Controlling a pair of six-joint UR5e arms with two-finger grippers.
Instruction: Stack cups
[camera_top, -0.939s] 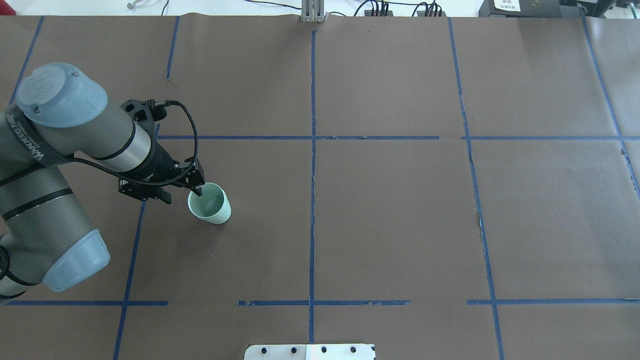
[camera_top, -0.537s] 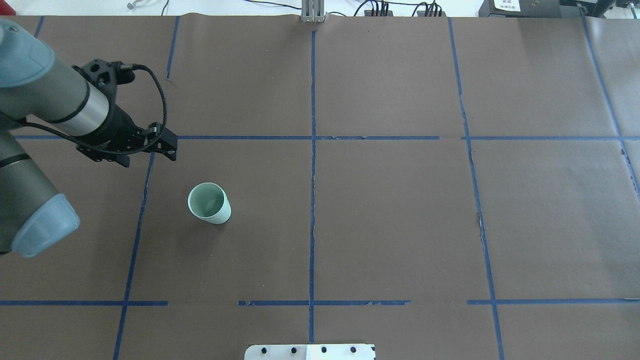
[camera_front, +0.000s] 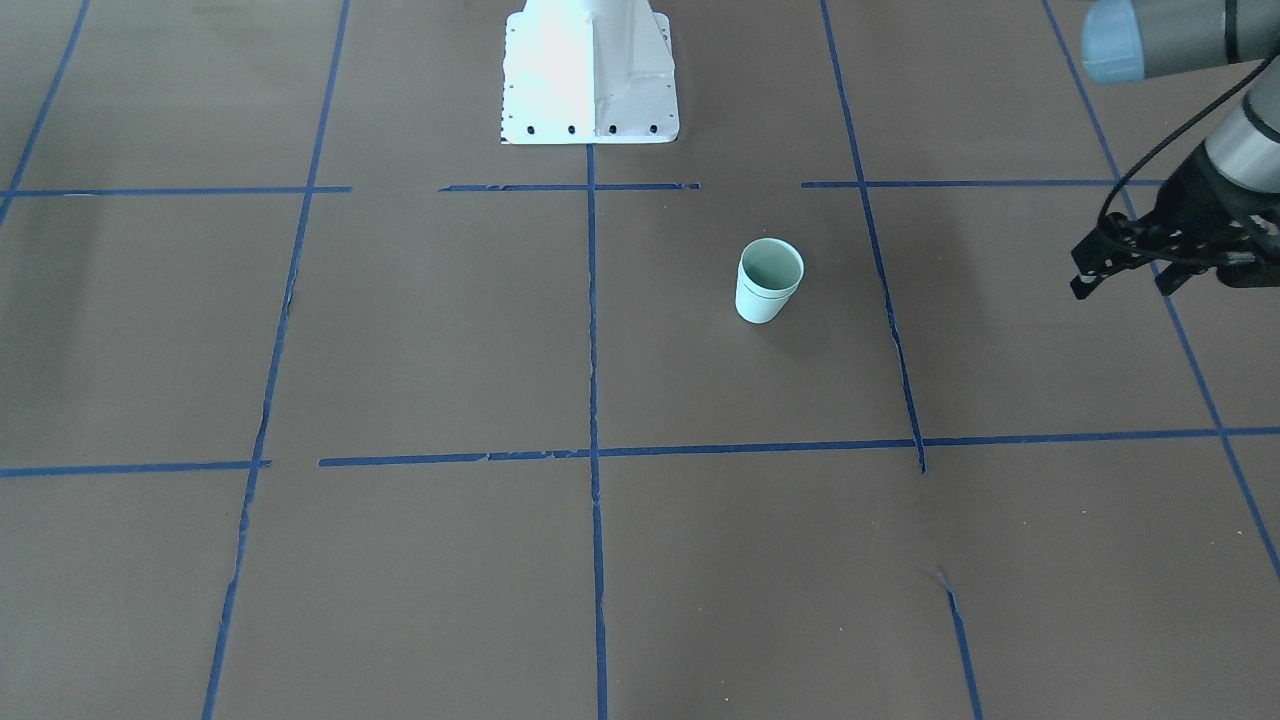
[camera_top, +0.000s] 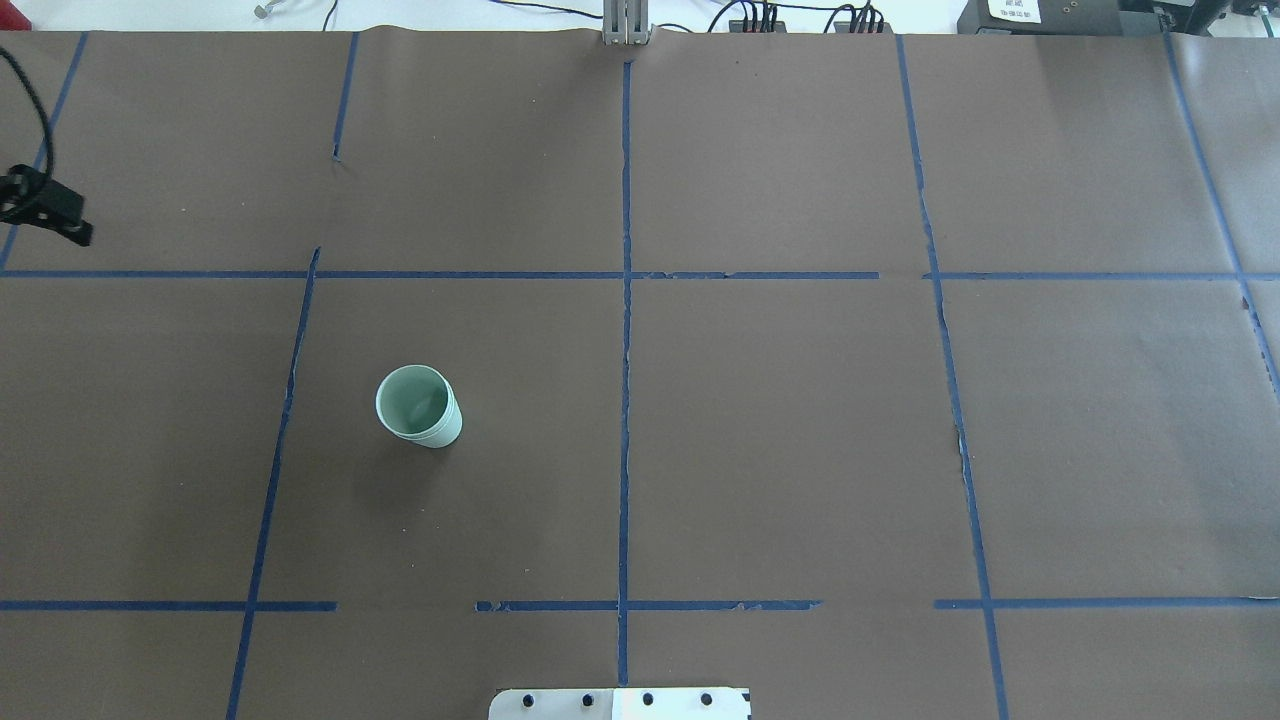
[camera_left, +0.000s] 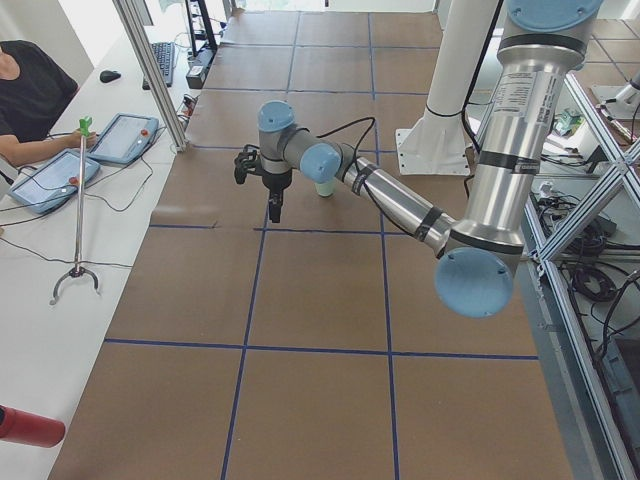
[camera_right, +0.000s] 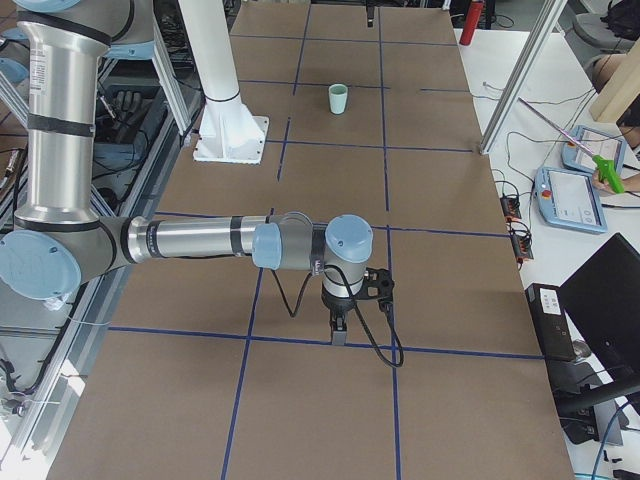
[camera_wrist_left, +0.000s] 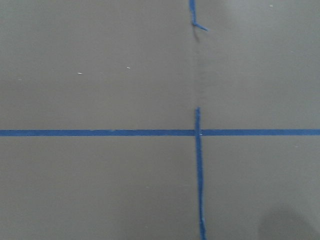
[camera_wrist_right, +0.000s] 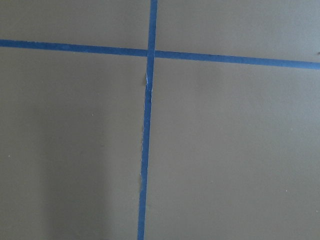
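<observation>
- Left claw, released, has withdrawn toward 10 o'clock, clearing the cups.
- Both cups sit nested on tabletop; stacking apparently complete.
- Right claw: idle above the table; whether open or closed cannot be told.

Mint green on brown, ruled in blue
My two cups are a plain pale mint green with no pattern, a shade darker inside than on the outer wall; the table under them is covered in flat dull brown paper, crossed by a grid of blue tape lines that are ragged in places. My left gripper is black, its wrist ring silver, with a light blue cap above it; my right arm is grey and silver with the same light blue joints, and my base plate is white
</observation>
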